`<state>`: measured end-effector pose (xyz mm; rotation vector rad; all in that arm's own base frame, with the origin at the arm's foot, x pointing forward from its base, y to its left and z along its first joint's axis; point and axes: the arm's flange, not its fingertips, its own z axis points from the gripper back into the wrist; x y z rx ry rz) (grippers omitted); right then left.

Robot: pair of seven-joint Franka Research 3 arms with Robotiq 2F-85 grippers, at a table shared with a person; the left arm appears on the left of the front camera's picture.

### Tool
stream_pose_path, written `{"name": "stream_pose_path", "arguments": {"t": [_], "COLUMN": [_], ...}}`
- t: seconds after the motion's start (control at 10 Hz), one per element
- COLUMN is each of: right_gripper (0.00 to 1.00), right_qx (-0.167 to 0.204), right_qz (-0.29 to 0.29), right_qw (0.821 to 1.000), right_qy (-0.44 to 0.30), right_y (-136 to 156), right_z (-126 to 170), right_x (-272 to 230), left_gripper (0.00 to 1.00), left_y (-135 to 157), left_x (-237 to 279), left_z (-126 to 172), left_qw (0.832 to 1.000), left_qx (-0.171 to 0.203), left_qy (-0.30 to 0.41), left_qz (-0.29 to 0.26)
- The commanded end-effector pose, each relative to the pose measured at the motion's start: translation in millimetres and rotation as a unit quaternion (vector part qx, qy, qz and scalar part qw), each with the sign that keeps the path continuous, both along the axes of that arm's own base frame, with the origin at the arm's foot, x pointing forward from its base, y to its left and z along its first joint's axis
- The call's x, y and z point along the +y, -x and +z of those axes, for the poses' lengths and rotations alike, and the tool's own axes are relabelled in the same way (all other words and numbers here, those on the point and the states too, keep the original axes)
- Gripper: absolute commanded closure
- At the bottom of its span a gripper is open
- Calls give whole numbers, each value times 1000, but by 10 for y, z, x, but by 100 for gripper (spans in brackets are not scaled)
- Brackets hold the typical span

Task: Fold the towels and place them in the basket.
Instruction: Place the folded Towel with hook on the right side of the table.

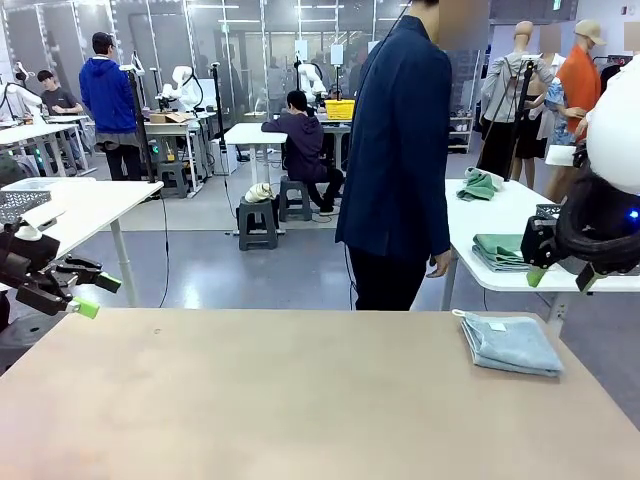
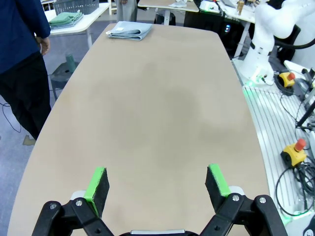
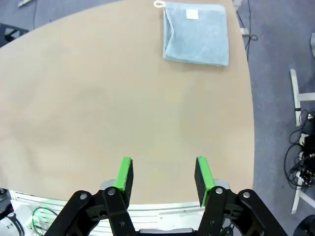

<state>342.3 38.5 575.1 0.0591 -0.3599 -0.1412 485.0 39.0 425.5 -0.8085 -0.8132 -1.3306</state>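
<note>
Where the smooth, pale tan table (image 1: pixel 300 400) curves toward its far right corner, a towel (image 1: pixel 512 343) lies flat, close to the edge. It is pale blue-grey terry, folded into a thick, soft rectangle with layered edges showing along one side. A small square white label (image 3: pixel 192 14) sits on top and a cream loop (image 3: pixel 158 4) pokes from one corner. The left gripper (image 1: pixel 98 296) hangs at the table's near left side, well apart from the towel, its black fingers with green pads spread wide and holding nothing. The right gripper (image 1: pixel 560 280) hangs at the right side, nearer the towel but not touching it. Its jaws stand partly apart, narrower than the left's, with bare tabletop showing between them. A person (image 1: pixel 395 150) in a dark blue jacket and black trousers stands at the far edge. Behind, a white side table (image 1: pixel 470 215) carries folded green cloths (image 1: pixel 500 250).
</note>
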Motion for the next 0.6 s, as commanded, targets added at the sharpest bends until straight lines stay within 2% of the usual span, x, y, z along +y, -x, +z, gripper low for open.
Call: {"name": "stream_pose_path", "arguments": {"t": [0.0, 0.5], "right_gripper": [36, 36], "right_qx": [1, 1], "right_qz": [-2, -2], "right_qw": [1000, 1000], "right_qy": [-5, -5], "right_y": [-20, -20], "right_z": [4, 4], "right_x": [-24, -24], "left_gripper": [0, 0], "left_y": [8, 8], "left_x": [7, 7], "left_z": [11, 11], "left_qw": [1000, 1000], "left_qx": [-3, -3], "left_qy": [-3, -3], "left_qz": [1, 1]}}
